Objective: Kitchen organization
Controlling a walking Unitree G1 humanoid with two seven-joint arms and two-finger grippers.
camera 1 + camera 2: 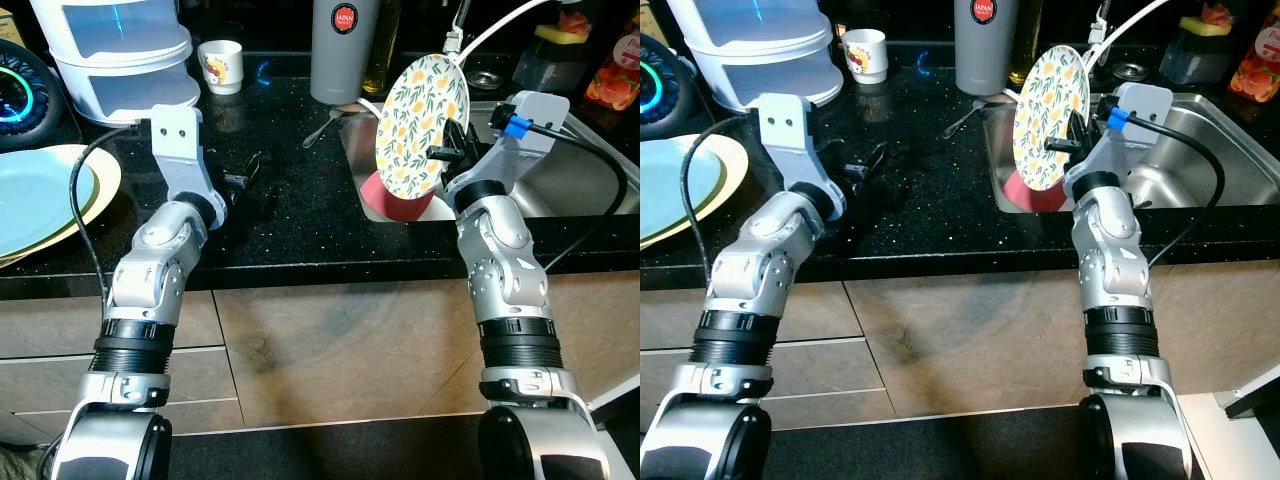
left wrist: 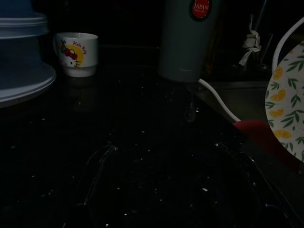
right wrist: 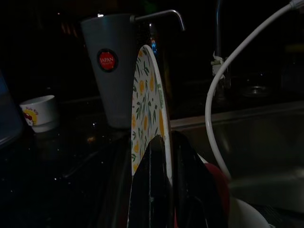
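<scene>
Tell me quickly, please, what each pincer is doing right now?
Left pincer: open, empty, over the black counter.
Right pincer: shut on the lemon-pattern plate, held on edge above the sink.

Home kitchen. Black speckled bench [image 1: 300, 200] over wooden cabinet fronts [image 1: 340, 340]; steel sink [image 1: 1200, 170] just beyond the right claw [image 1: 447, 153]. Cartoon mug [image 1: 221, 66] and plates [image 1: 50, 195] stand near the left claw [image 1: 240, 180].

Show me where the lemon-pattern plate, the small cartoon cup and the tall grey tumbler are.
Lemon-pattern plate [image 1: 420, 125], left eye view, middle of its patterned face.
Small cartoon cup [image 1: 221, 67], left eye view, its side wall.
Tall grey tumbler [image 1: 343, 55], left eye view, its body below the red sticker.
</scene>
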